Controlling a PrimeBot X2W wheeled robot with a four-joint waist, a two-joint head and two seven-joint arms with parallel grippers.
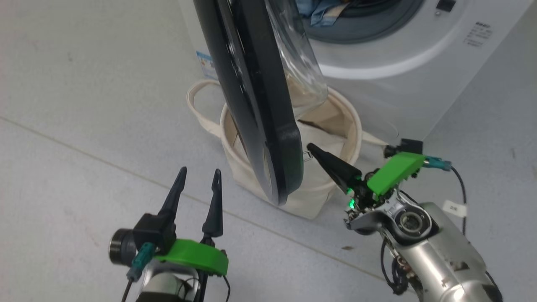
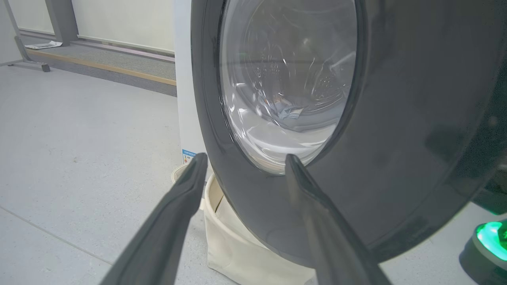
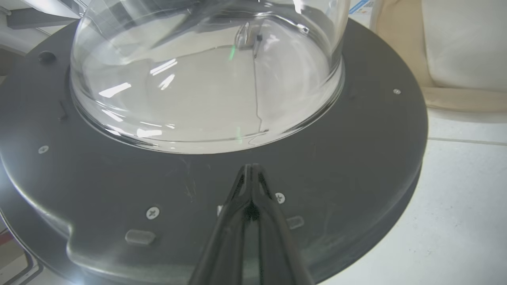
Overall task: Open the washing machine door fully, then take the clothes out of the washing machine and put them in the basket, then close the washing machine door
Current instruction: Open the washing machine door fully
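Your left gripper [image 1: 200, 171] stands spread wide outside the washing machine door [image 1: 260, 105]. With the right gripper [image 1: 313, 148], pinched shut and empty at the door's inner rim, push outward steadily, clearing the basket [image 1: 355, 125] beneath; the clothes [image 1: 319, 14] lie beyond, in the washing machine [image 1: 398, 84].

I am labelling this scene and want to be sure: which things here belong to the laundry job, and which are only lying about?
Belong to the job: washing machine door, washing machine, clothes, basket, left gripper, right gripper.
Just lying about: grey stand leg, paper on the far floor, brown speck on the floor.
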